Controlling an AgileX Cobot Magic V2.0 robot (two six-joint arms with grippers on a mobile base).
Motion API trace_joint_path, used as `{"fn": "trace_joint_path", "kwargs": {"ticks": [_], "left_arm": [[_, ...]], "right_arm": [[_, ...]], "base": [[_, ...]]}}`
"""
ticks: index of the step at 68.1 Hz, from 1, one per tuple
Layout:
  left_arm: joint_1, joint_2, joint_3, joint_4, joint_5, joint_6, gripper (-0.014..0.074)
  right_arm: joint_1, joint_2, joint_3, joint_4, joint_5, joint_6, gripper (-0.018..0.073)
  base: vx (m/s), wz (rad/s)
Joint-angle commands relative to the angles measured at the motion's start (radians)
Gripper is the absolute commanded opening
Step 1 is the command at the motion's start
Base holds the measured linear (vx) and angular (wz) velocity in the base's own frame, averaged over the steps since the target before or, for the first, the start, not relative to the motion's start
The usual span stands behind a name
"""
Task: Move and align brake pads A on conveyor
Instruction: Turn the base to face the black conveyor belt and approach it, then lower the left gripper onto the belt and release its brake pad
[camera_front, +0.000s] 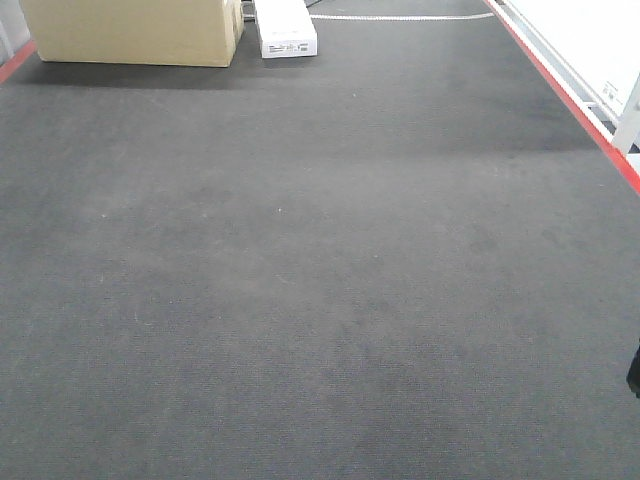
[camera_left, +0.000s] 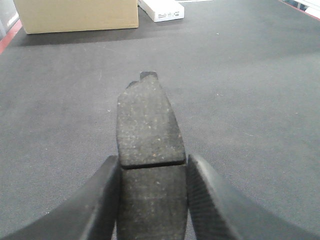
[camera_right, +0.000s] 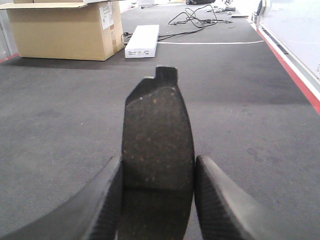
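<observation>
In the left wrist view, a dark grey brake pad (camera_left: 147, 120) with a groove across its middle sticks out forward, and my left gripper (camera_left: 152, 162) is shut on its sides. The right wrist view shows a second brake pad (camera_right: 157, 125) held the same way, with my right gripper (camera_right: 157, 162) shut on it. Both pads hang over the dark carpet-like conveyor (camera_front: 300, 250). No pad lies on the belt in the front view. Only a dark sliver (camera_front: 634, 370) shows at that view's right edge; neither gripper is seen there.
A cardboard box (camera_front: 135, 30) and a flat white box (camera_front: 285, 28) sit at the belt's far end. A red strip (camera_front: 570, 100) runs along the right edge beside a white frame (camera_front: 600, 40). Cables (camera_right: 195, 17) lie beyond the boxes.
</observation>
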Motion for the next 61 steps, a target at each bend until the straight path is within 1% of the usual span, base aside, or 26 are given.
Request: {"fn": "trace_joint_path", "kwargs": {"ticks": [1, 18, 25, 32, 33, 35, 38, 47, 52, 56, 61], "left_arm": [[-0.005, 0.006, -0.030, -0.011, -0.100, -0.001, 0.0072], [-0.005, 0.006, -0.030, -0.012, -0.100, -0.001, 0.0072], [-0.005, 0.018, -0.032, -0.041, -0.098, 0.001, 0.0074], [-0.005, 0.081, -0.046, -0.113, -0.085, 0.080, 0.0077], [-0.005, 0.094, -0.050, -0.132, -0.085, 0.103, 0.0078], [-0.005, 0.114, -0.058, -0.152, -0.084, 0.125, 0.0079], [-0.005, 0.165, -0.074, -0.205, -0.088, 0.166, 0.0080], [-0.005, 0.328, -0.137, -0.334, -0.097, 0.217, 0.0090], [-0.005, 0.422, -0.173, -0.374, -0.098, 0.243, 0.0094], [-0.007, 0.504, -0.202, -0.390, -0.105, 0.270, 0.0094], [-0.030, 0.589, -0.239, -0.403, -0.119, 0.279, 0.0097]], "right_arm": [[-0.001, 0.007, -0.030, -0.003, -0.105, -0.005, 0.0024], [-0.001, 0.007, -0.030, -0.003, -0.105, -0.005, 0.0024], [-0.001, 0.007, -0.030, -0.003, -0.105, -0.005, 0.0024], [-0.001, 0.007, -0.030, -0.003, -0.105, -0.005, 0.0024], [-0.001, 0.007, -0.030, -0.003, -0.105, -0.005, 0.0024], [-0.001, 0.007, -0.030, -0.003, -0.105, -0.005, 0.0024], [-0.001, 0.007, -0.030, -0.003, -0.105, -0.005, 0.0024], [-0.001, 0.007, -0.030, -0.003, -0.105, -0.005, 0.0024], [-0.001, 0.007, -0.030, -0.003, -0.105, -0.005, 0.0024], [-0.001, 0.007, -0.030, -0.003, -0.105, -0.005, 0.0024], [-0.001, 0.007, -0.030, -0.003, -0.105, -0.005, 0.0024]], "base": [[0.00, 0.00], [0.00, 0.00], [0.00, 0.00], [0.00, 0.00], [0.00, 0.00], [0.00, 0.00], [0.00, 0.00], [0.00, 0.00], [0.00, 0.00], [0.00, 0.00], [0.00, 0.00]]}}
